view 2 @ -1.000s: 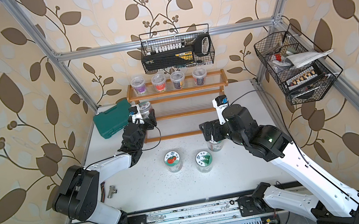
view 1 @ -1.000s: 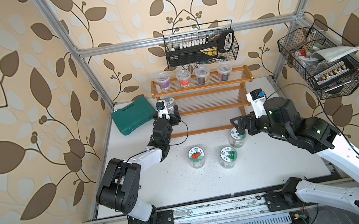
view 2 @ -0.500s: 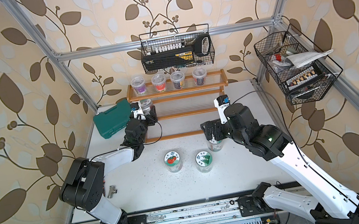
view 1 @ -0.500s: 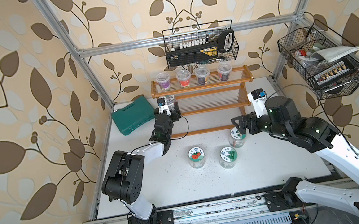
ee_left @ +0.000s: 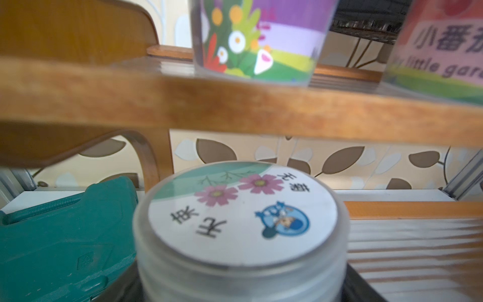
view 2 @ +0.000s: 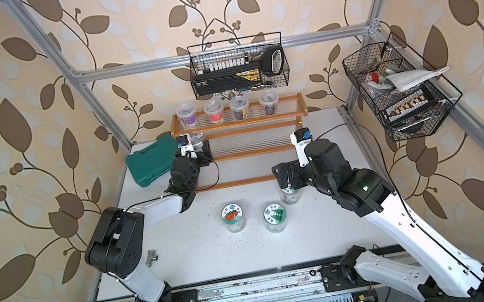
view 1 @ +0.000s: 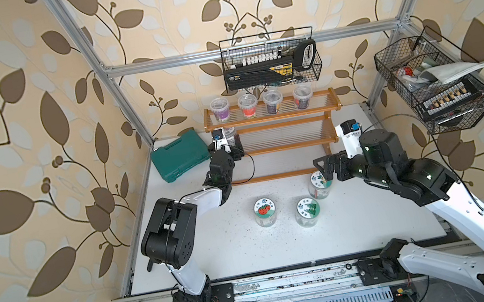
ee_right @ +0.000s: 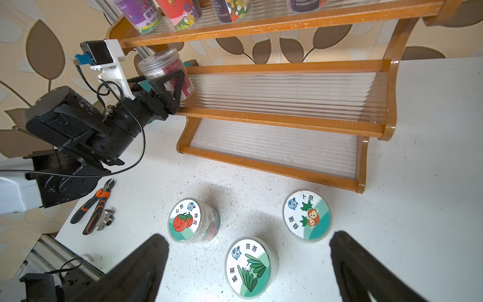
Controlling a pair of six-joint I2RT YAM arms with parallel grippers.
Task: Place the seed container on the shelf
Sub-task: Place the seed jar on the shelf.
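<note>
The left gripper [ee_right: 168, 82] clasps the upright seed container [ee_right: 162, 66] at the left end of the shelf [ee_right: 287, 119], middle tier; the right gripper [ee_right: 247, 238] hangs agape, farther off.

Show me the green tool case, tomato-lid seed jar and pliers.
green tool case [view 1: 179, 157]: in a top view, lid centre.
tomato-lid seed jar [view 1: 263, 207]: in a top view, lid label.
pliers [ee_right: 101, 194]: right wrist view, joint.
</note>
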